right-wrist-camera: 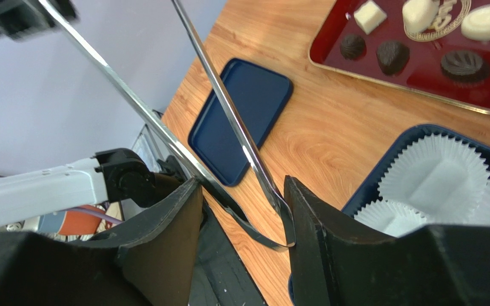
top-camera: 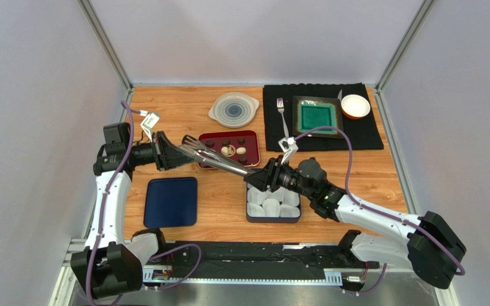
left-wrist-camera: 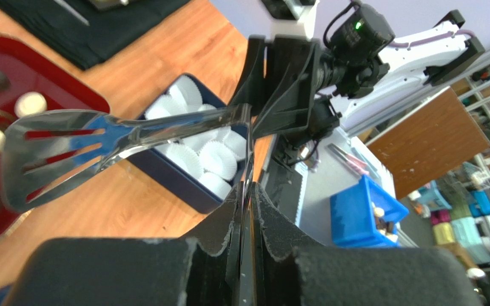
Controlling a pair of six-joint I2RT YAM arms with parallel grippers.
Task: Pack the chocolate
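Several chocolates, dark brown (right-wrist-camera: 392,56) and cream-white (right-wrist-camera: 487,20), lie in a red tray (top-camera: 251,137), which also shows in the left wrist view (left-wrist-camera: 68,86). A pair of metal tongs (top-camera: 222,162) hangs in the air between both grippers, over the table between the tray and a blue box (top-camera: 249,213) of white paper cups (right-wrist-camera: 436,175). My left gripper (left-wrist-camera: 249,191) is shut on one thin blade of the tongs; the other slotted blade (left-wrist-camera: 56,153) is free. My right gripper (right-wrist-camera: 241,191) brackets the hinge end of the tongs (right-wrist-camera: 273,223), with both fingers against it.
A dark blue lid (top-camera: 171,202) lies flat at the left front. A grey lidded dish (top-camera: 233,109) stands at the back. A black mat (top-camera: 369,137) holds a fork (top-camera: 282,111), a green plate (top-camera: 318,116) and a white bowl (top-camera: 355,106).
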